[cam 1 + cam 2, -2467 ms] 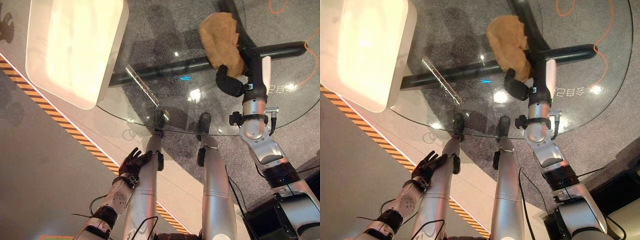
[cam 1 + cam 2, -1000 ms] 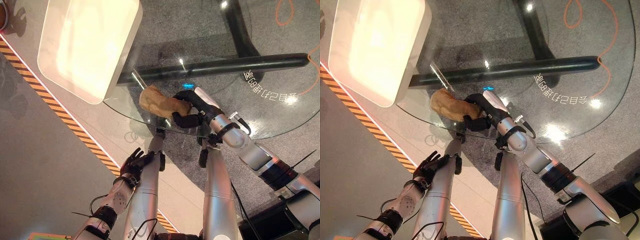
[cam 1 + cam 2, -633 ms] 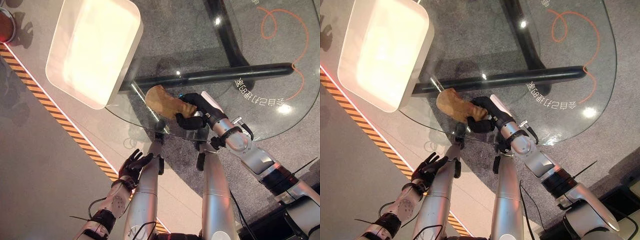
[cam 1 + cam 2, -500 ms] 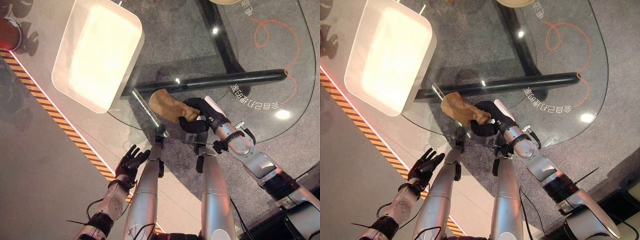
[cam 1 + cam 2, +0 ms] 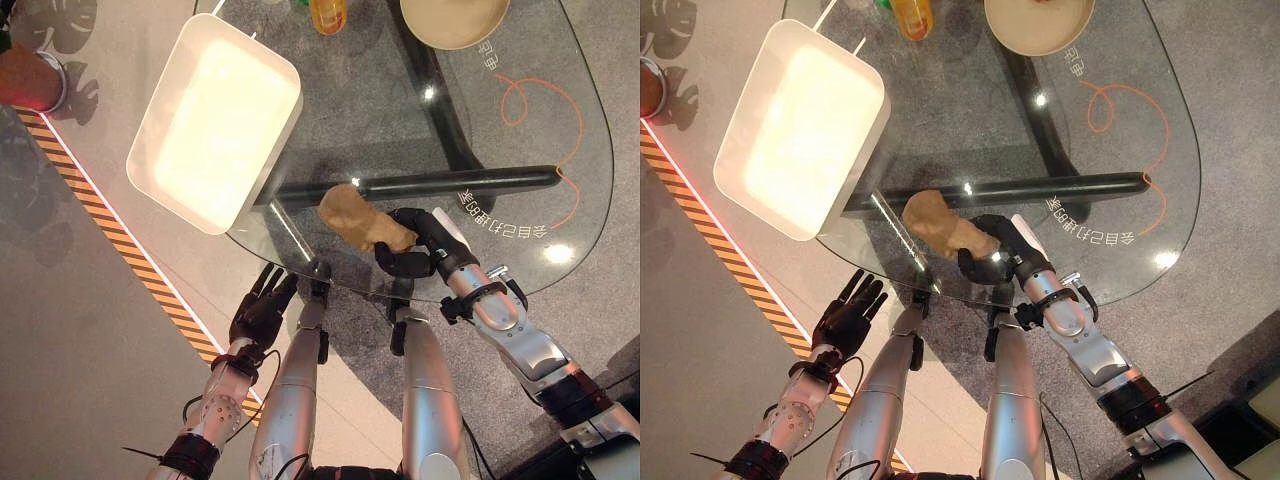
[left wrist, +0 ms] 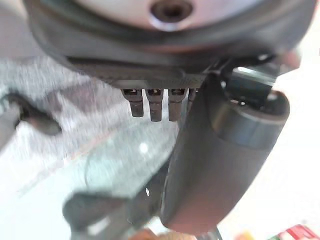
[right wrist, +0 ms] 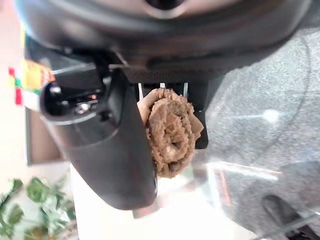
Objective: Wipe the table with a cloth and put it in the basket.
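Observation:
A tan cloth (image 5: 358,217) is bunched near the front edge of the round glass table (image 5: 590,150). My right hand (image 5: 412,246) is shut on its right end; in the right wrist view the cloth (image 7: 171,131) is pinched between thumb and fingers. A white rectangular basket (image 5: 215,120) stands at the table's left, a short way up and left of the cloth. My left hand (image 5: 262,305) hangs below the table's front edge with fingers spread, holding nothing.
A beige bowl (image 5: 454,20) and an orange bottle (image 5: 328,14) stand at the far side of the table. An orange looped line (image 5: 545,110) is drawn on the glass at right. An orange-and-black striped line (image 5: 110,230) runs across the floor at left.
My right hand has lifted the cloth and carried it from right of the table's middle toward the near front edge, beside the basket. The left hand has risen slightly. The camera has shifted.

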You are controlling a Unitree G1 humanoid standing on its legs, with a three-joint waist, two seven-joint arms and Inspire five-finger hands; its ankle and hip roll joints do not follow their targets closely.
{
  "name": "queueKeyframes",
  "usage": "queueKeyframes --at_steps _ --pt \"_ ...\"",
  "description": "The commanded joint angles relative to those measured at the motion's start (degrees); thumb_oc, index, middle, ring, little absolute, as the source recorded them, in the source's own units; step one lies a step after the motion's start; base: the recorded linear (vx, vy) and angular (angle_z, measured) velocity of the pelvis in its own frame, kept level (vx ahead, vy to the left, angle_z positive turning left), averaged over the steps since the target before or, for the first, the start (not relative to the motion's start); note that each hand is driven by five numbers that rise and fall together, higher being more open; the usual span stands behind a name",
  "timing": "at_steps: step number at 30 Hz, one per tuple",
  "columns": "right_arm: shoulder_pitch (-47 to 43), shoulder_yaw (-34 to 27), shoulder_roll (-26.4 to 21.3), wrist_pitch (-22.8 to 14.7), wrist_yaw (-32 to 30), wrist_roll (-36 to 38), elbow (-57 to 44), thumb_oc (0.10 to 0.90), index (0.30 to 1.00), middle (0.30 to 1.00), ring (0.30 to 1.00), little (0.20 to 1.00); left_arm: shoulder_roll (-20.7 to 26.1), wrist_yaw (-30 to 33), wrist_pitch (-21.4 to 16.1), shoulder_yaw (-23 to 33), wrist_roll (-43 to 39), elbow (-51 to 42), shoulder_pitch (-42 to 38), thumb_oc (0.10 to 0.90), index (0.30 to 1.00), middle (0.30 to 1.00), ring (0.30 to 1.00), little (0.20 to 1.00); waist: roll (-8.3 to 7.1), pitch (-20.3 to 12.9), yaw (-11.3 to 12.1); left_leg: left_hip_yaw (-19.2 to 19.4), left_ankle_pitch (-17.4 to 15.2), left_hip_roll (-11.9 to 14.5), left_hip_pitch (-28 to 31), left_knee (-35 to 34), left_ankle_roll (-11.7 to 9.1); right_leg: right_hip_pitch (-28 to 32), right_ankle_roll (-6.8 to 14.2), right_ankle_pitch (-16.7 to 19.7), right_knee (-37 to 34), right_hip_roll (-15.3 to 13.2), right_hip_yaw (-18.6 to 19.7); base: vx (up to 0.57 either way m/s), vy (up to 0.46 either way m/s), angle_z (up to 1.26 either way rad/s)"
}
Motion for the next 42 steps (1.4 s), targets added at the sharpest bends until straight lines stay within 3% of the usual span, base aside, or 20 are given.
queueKeyframes --at_steps 1,3,6,12,17,28,42 --pt "0.41 -5.2 1.41 -12.89 1.29 7.81 -15.11 0.1 0.3 0.3 0.3 0.2 2.89 -9.82 3.69 1.01 -5.14 -9.47 7.74 0.8 0.9 0.9 0.9 0.9 -1.54 -1.29 -0.08 5.37 -8.39 -2.29 0.8 7.56 3.09 4.44 0.36 7.18 -10.91 3.21 -2.79 0.0 0.0 0.0" --pt "2.2 -6.09 2.04 -13.86 2.66 7.15 -17.03 0.1 0.3 0.3 0.3 0.2 2.7 -14.7 5.02 1.19 -8.37 -11.63 8.11 0.8 0.9 0.9 0.9 0.9 -1.77 -1.29 -0.53 5.6 -8.51 -2.2 0.71 7.65 3.31 4.34 0.44 7.43 -11.05 3.35 -2.33 0.0 0.0 0.0" --pt "3.19 -5.75 2.32 -14.65 5.19 7.04 -19.46 0.1 0.3 0.3 0.3 0.2 2.81 -17.12 5.85 1.43 -11.57 -15.0 7.85 0.8 0.9 0.9 0.9 0.9 -2.07 -1.29 -0.94 5.95 -8.7 -2.1 0.22 7.99 3.52 3.75 0.57 7.67 -11.0 3.53 -1.89 0.0 0.0 0.0" --pt "3.71 -3.91 2.14 -15.08 10.25 5.93 -23.29 0.1 0.3 0.3 0.3 0.2 3.07 -16.0 5.7 1.3 -14.6 -19.17 6.17 0.8 0.9 0.9 0.9 0.9 -2.64 -1.29 -1.4 6.28 -8.52 -2.12 -0.66 8.26 3.64 3.04 0.63 7.89 -10.97 3.94 -1.17 0.0 0.001 -0.01" --pt "2.21 -0.87 0.58 -12.71 8.33 -0.88 -24.01 0.1 0.3 0.3 0.3 0.2 2.79 -16.51 6.52 0.93 -15.43 -21.9 4.12 0.8 0.9 0.9 0.9 0.9 -2.94 -1.29 -1.43 6.5 -8.28 -2.21 -1.32 8.2 3.57 2.63 0.74 8.19 -11.57 3.8 -1.13 0.0 0.0 -0.01" --pt "-0.2 3.28 -1.29 -10.26 5.75 -3.37 -22.74 0.1 0.3 0.3 0.3 0.2 3.8 -18.08 5.9 -1.46 -18.65 -24.52 2.09 0.8 0.9 0.9 0.9 0.9 -3.21 -1.29 -1.15 6.48 -8.06 -2.35 -1.59 7.96 3.39 2.59 0.88 8.44 -12.07 3.58 -1.28 0.0 0.0 0.0" --pt "-1.74 6.24 -3.16 -4.9 2.4 -13.34 -21.19 0.1 0.3 0.3 0.3 0.2 5.01 -25.18 6.44 -3.29 -21.8 -27.62 0.4 0.8 0.9 0.9 0.9 0.9 -3.12 -1.29 -1.21 6.54 -8.17 -2.53 -1.4 7.65 3.38 2.53 0.99 8.72 -12.47 3.33 -1.06 0.0 0.0 0.0"
